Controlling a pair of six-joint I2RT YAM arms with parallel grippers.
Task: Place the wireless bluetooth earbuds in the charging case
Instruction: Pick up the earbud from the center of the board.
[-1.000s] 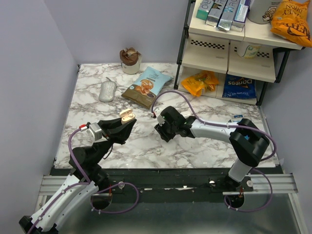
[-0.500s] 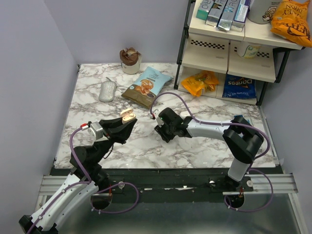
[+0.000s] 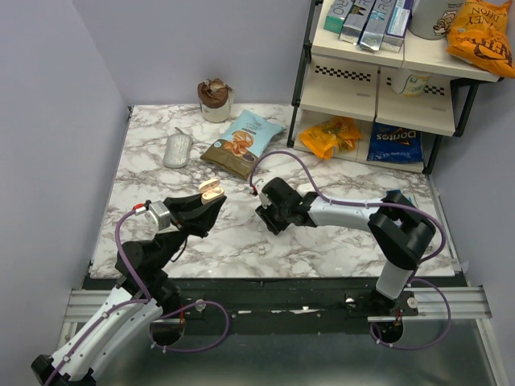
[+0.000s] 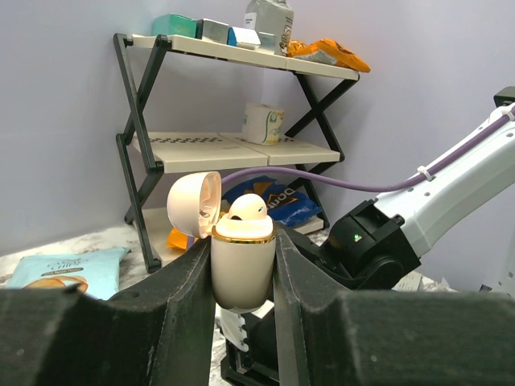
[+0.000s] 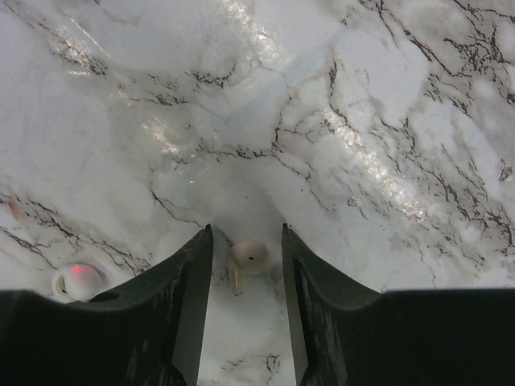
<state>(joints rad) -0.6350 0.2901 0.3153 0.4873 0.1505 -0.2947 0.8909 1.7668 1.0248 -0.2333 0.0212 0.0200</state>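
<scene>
left arm (image 3: 96, 342) white links, black joints | right arm (image 3: 342, 213) same | purple cables (image 3: 279, 153) | black end effector fingers (image 5: 185, 322)

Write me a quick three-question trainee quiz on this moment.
1. True or false: the case in the left gripper has its lid shut.
2. The loose earbud lies: A) inside the case; B) on the table, between the open fingers of the right gripper; C) in the left gripper.
3. How many earbuds sit in the case?
Key: 1 false, the lid is open. 2 B. 3 one, the seated earbud.
</scene>
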